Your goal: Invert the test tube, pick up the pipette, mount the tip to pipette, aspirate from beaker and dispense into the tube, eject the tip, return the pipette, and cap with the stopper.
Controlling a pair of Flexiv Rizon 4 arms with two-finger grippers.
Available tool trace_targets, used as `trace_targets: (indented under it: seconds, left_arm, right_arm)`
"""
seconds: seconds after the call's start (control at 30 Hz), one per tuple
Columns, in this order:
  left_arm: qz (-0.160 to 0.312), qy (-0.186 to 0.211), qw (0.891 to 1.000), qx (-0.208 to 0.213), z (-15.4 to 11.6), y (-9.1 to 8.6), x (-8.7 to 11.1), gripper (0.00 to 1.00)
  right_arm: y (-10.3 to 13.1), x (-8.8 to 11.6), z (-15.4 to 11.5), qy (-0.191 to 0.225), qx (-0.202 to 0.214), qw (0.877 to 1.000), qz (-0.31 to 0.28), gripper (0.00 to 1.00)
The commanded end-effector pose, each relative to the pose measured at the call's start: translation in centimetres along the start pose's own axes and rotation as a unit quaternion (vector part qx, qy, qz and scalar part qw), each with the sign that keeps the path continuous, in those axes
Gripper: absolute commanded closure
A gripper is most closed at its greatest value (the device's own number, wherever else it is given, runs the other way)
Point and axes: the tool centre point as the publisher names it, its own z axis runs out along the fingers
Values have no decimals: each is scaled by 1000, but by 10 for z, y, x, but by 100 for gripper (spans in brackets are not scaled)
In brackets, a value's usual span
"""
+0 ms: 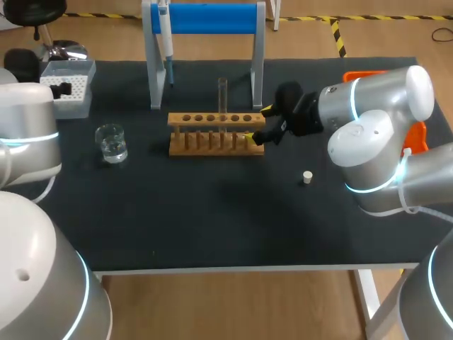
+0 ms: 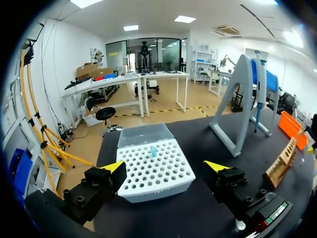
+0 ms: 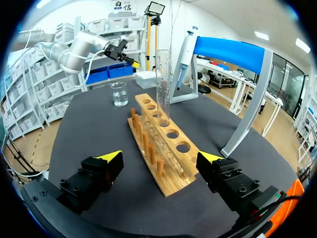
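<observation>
The right gripper (image 3: 159, 157) stands wide open with nothing in its hold. Its yellow-tipped fingers (image 3: 111, 157) straddle the near end of the light wooden test tube rack (image 3: 163, 144) without touching it. The clear glass test tube (image 3: 163, 84) stands upright in one of the rack's middle holes, ahead of the gripper. Beyond the rack's far end sits the small glass beaker of clear liquid (image 3: 119, 94).

The left gripper (image 2: 165, 166) is likewise wide open and empty, and hangs above the white perforated tip box (image 2: 153, 168), in which one pale blue tip (image 2: 153, 151) shows.

In the head view, the grey-and-blue pipette (image 1: 164, 35) hangs on the blue-barred grey stand (image 1: 205, 18) behind the rack. The small cream stopper (image 1: 307, 177) lies on the black table mat (image 1: 212, 219), apart from the rack.
</observation>
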Motion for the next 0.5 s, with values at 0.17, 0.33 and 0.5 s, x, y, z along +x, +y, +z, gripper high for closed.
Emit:
trace_targets:
  seconds: [0.17,0.33,0.5]
  left_arm:
    - [-3,-2,1000,-6,21,1,-2,0]
    - [-8,-9,1000,-8,26,0,-2,0]
    - [-14,-22,1000,-10,31,0,-4,0]
  right_arm:
    - [1,-1,-1,1,2,1000,0,0]
    - [1,-1,-1,1,2,1000,0,0]
    - [1,-1,-1,1,2,1000,0,0]
